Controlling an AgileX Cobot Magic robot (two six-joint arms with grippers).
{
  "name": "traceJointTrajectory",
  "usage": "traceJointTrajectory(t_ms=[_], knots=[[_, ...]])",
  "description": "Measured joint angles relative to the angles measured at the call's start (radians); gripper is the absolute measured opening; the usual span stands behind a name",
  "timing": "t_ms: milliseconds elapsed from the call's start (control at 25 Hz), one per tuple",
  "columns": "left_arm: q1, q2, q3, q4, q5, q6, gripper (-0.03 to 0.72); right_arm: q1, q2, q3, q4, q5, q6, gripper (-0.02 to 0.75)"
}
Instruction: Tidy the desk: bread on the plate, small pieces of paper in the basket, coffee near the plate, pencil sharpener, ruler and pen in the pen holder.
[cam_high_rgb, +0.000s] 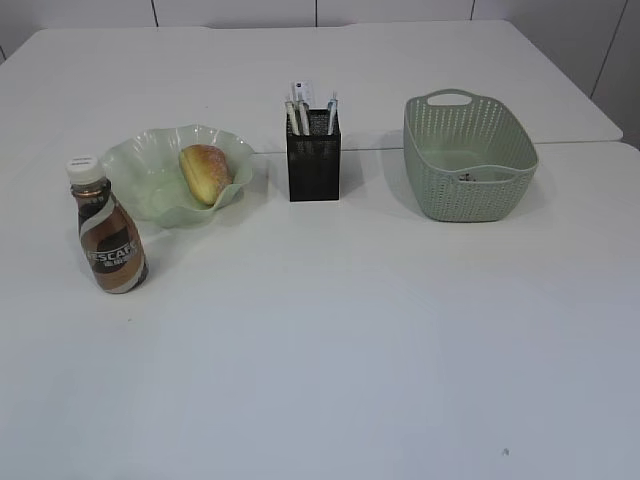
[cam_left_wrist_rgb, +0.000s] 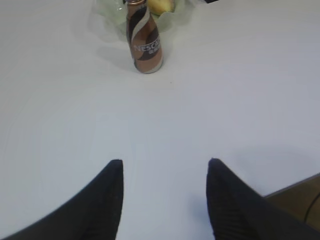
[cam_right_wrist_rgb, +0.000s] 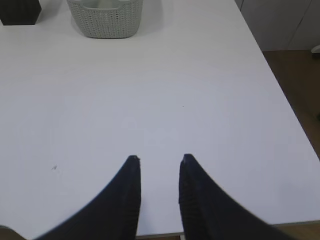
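Note:
A bread roll (cam_high_rgb: 204, 172) lies on the pale green wavy plate (cam_high_rgb: 135, 170). A brown coffee bottle (cam_high_rgb: 108, 237) stands upright just in front of the plate's left side; it also shows in the left wrist view (cam_left_wrist_rgb: 145, 40). A black mesh pen holder (cam_high_rgb: 313, 155) holds pens and a white ruler (cam_high_rgb: 303, 98). The green woven basket (cam_high_rgb: 470, 155) has small scraps inside; it also shows in the right wrist view (cam_right_wrist_rgb: 106, 17). My left gripper (cam_left_wrist_rgb: 165, 165) is open and empty above bare table. My right gripper (cam_right_wrist_rgb: 160, 159) is open and empty near the table's front edge. Neither gripper shows in the exterior view.
The white table (cam_high_rgb: 330, 340) spreads across the front. Its right edge and the wooden floor (cam_right_wrist_rgb: 295, 85) show in the right wrist view. A seam between two tabletops (cam_high_rgb: 380, 147) runs behind the basket.

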Motion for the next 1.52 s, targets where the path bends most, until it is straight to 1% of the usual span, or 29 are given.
traceJointTrajectory(t_ms=[80,160,320,600,840,920,1080,1160,1520], knots=[[0.032,-0.002,0.0,-0.002,-0.001,0.0,0.373,-0.014,0.0,0.0,0.0,0.0,0.0,0.225],[0.044,-0.002,0.0,-0.002,-0.001,0.0,0.373,-0.018,0.0,0.0,0.0,0.0,0.0,0.225],[0.045,-0.002,0.002,-0.002,-0.001,0.0,0.372,-0.018,0.0,0.0,0.0,0.0,0.0,0.225],[0.05,-0.002,0.002,-0.002,-0.001,0.0,0.335,-0.018,0.0,0.0,0.0,0.0,0.0,0.225],[0.05,-0.002,0.002,-0.002,-0.001,0.0,0.319,-0.018,0.0,0.0,0.0,0.0,0.0,0.225],[0.05,-0.002,0.002,0.002,-0.001,-0.014,0.31,-0.018,0.0,0.0,0.0,0.0,0.0,0.225],[0.05,-0.002,0.002,0.036,-0.006,-0.112,0.302,-0.018,0.0,0.0,0.0,0.002,0.0,0.225],[0.05,-0.002,0.002,0.043,-0.007,-0.133,0.299,-0.018,0.0,0.0,0.0,0.002,0.0,0.225],[0.05,-0.002,0.002,0.048,-0.008,-0.145,0.275,-0.018,0.0,0.0,0.0,0.002,0.0,0.225]])
